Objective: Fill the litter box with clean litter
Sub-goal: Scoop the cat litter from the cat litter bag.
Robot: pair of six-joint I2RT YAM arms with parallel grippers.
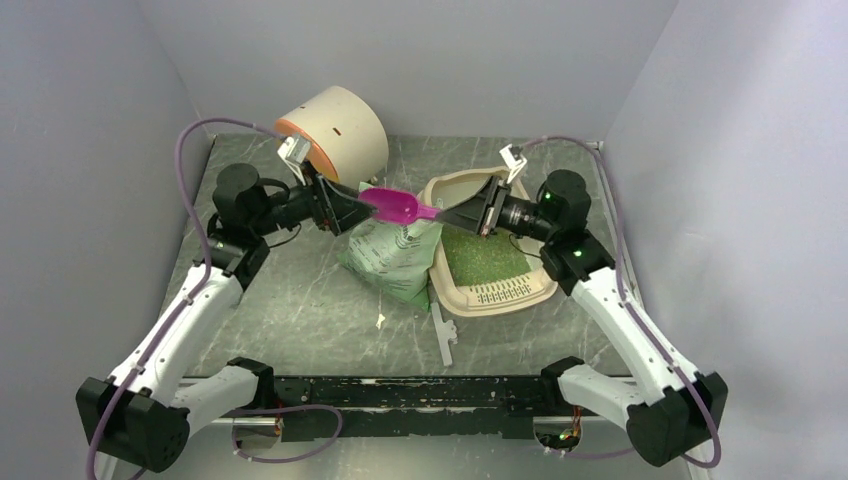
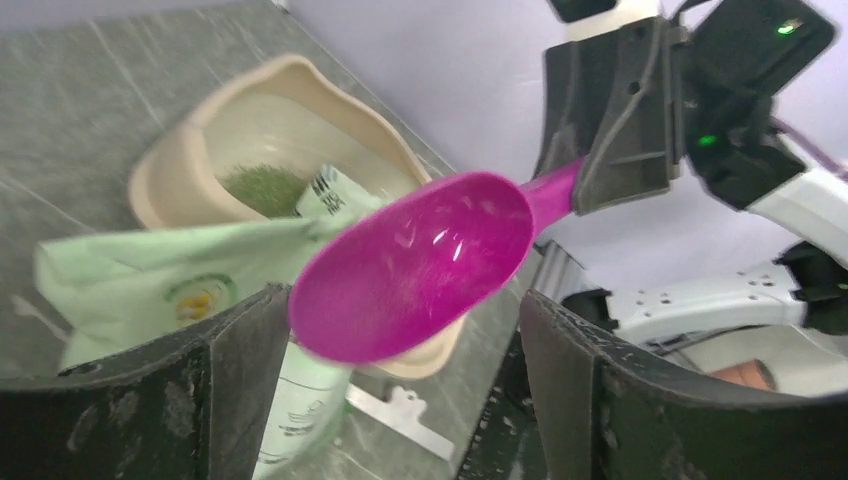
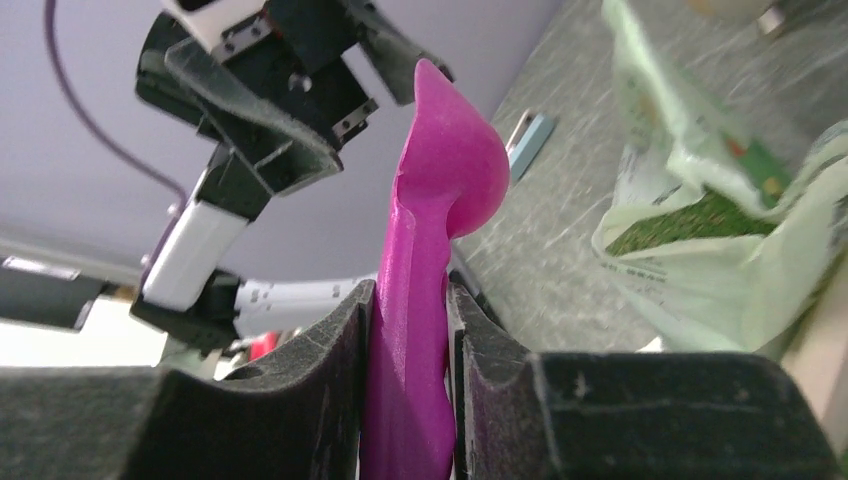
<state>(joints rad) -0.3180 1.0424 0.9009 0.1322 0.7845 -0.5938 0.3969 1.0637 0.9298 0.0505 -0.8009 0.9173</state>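
The beige litter box (image 1: 452, 300) sits right of centre, with a bed of green clean litter (image 1: 486, 256) in it; the left wrist view shows the box (image 2: 180, 160) and litter (image 2: 262, 188) too. A magenta scoop (image 1: 392, 205) hangs in the air between the arms. My right gripper (image 1: 452, 213) is shut on its handle, seen clamped between the fingers (image 3: 412, 330). My left gripper (image 1: 362, 204) is open, its fingers standing wide on either side of the scoop's empty bowl (image 2: 415, 265) without gripping it (image 2: 405, 340).
A light-green printed bag (image 1: 390, 255) lies under the scoop, against the box's left side, open with green granules inside (image 3: 700, 220). A cream half-cylinder cabinet (image 1: 338, 130) with an orange face stands at the back. A grey metal strip (image 1: 443, 335) lies in front of the box.
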